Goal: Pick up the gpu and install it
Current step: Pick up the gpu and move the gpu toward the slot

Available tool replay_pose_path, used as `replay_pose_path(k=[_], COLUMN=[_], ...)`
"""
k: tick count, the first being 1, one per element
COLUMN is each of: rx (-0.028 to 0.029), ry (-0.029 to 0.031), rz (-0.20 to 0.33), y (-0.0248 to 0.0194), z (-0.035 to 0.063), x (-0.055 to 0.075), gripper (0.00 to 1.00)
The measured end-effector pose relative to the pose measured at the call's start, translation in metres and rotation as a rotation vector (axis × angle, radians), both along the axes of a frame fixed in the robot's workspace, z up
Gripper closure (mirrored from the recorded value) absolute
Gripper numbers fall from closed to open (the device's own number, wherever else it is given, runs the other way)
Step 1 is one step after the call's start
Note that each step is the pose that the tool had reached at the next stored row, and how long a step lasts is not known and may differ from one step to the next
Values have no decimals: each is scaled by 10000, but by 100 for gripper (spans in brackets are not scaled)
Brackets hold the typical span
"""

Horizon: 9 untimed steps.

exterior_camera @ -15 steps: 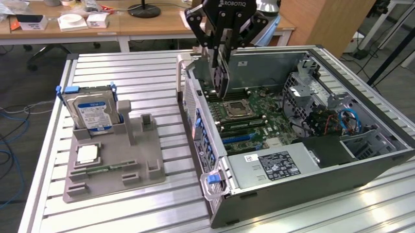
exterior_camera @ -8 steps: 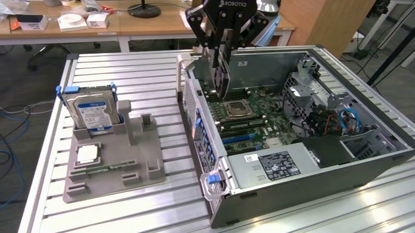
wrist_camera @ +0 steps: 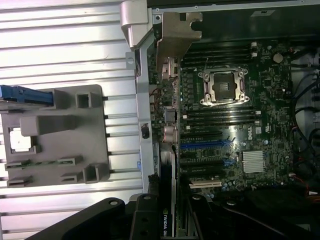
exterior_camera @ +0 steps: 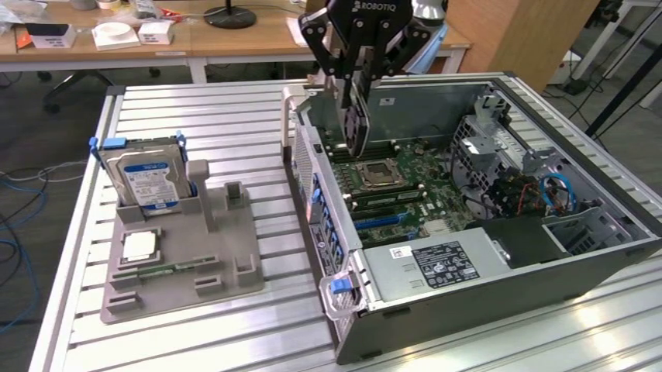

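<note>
At the exterior view's left, on the desk (exterior_camera: 207,108), a grey holder (exterior_camera: 222,256) carries the hard drive (exterior_camera: 150,180), which stands upright, well apart from the work; in the middle the gripper (exterior_camera: 360,70) hangs over the open computer case (exterior_camera: 579,256), and its jaws are pinching the gpu (exterior_camera: 354,120) by its upper edge; the card hangs edge-down in the air, just inside the case wall at the exterior view's left, above the motherboard (exterior_camera: 414,167) and, as I judge, not yet seated in any slot. Several things could go wrong from here; the card is thin and held only along one edge, so it may tilt between the jaws if its lower edge meets something; if the lower edge is not exactly over a slot, it may press on parts of the board; the end of the card near the case wall may catch on the metal there, because it is so close. The exterior view shows how high the card hangs and how the jaws clamp it; the wrist view looks down along the card, so it is a narrow strip there, with the blue expansion slots (wrist_camera: 205,145) and the processor socket (wrist_camera: 222,86) plain beside it.
</note>
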<state>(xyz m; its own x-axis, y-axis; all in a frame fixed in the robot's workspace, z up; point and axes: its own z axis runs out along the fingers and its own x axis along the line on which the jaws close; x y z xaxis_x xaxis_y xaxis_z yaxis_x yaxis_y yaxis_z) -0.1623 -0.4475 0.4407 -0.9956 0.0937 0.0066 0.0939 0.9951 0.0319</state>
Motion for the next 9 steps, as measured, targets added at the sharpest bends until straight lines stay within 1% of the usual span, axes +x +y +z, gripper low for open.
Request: replay_pose_path(k=[9], rx=[0], ry=[0], rz=[0], y=[0], z=[-2], x=[85], gripper=[74])
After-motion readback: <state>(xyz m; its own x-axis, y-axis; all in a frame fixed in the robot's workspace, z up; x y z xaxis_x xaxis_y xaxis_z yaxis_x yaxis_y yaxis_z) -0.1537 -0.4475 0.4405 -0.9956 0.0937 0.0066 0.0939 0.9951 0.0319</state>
